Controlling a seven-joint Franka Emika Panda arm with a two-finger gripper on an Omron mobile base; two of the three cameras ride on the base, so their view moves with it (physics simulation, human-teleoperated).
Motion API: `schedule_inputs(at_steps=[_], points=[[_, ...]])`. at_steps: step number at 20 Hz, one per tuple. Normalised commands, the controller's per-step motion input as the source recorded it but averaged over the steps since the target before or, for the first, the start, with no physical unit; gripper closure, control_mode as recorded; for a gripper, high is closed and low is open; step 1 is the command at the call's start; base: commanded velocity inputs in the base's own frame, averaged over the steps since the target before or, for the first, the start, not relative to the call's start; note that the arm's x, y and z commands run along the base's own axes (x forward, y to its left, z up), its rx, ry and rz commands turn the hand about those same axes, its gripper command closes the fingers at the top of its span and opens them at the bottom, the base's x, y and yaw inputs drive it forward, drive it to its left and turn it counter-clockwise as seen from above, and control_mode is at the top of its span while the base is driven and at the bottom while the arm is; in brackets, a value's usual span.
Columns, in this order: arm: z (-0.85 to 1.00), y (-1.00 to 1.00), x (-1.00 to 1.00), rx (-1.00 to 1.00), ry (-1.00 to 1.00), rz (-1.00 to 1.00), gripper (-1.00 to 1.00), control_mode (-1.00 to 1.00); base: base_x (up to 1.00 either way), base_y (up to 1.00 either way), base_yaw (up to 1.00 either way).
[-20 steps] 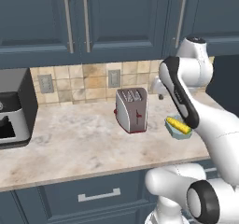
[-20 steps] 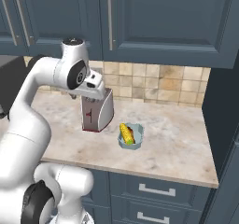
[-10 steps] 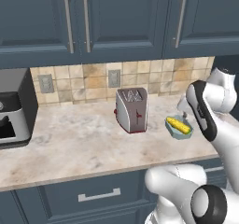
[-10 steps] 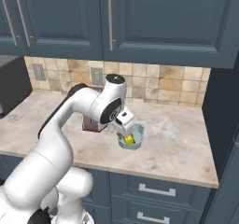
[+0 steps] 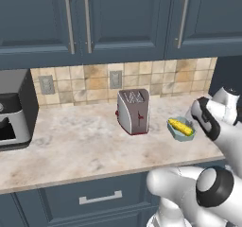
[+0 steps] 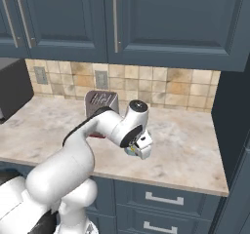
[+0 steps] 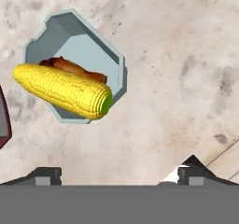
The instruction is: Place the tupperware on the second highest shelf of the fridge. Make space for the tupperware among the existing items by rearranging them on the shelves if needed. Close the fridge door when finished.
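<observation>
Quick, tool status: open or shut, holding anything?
Tool: open, holding nothing, above the counter beside the tupperware.

We see a beige marbled counter [image 5: 71, 145] running beneath dark blue upper cabinets [image 5: 118, 18] fitted with vertical bar handles [image 5: 69, 21]. A silver-and-red toaster [image 5: 133, 111] stands upright near the middle of the counter, its slots facing up. Behind it we note a tan tiled backsplash [image 5: 156, 79] carrying two wall outlets [image 5: 116, 79]. A dark appliance [image 5: 14, 110] occupies the counter's left end. Below the counter edge we see drawers [image 6: 163, 199] with pale handles.
</observation>
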Motion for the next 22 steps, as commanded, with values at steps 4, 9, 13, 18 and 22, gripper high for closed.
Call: schedule_inputs(at_steps=[4,9,13,18,22], points=[[-0.51,-0.04,0.43,0.0,0.03,0.0,-1.0,-1.0,0.0,0.0,0.0],[-0.52,0.0,0.22,0.0,0.09,0.0,-1.0,-1.0,0.0,0.0,0.0],[-0.21,0.0,0.37,0.0,0.0,-0.07,-1.0,-1.0,0.0,0.0,0.0],[-0.32,0.0,0.24,0.0,0.01,-0.11,-1.0,-1.0,0.0,0.0,0.0],[-0.31,0.0,0.13,0.0,0.02,-0.11,-1.0,-1.0,0.0,0.0,0.0]])
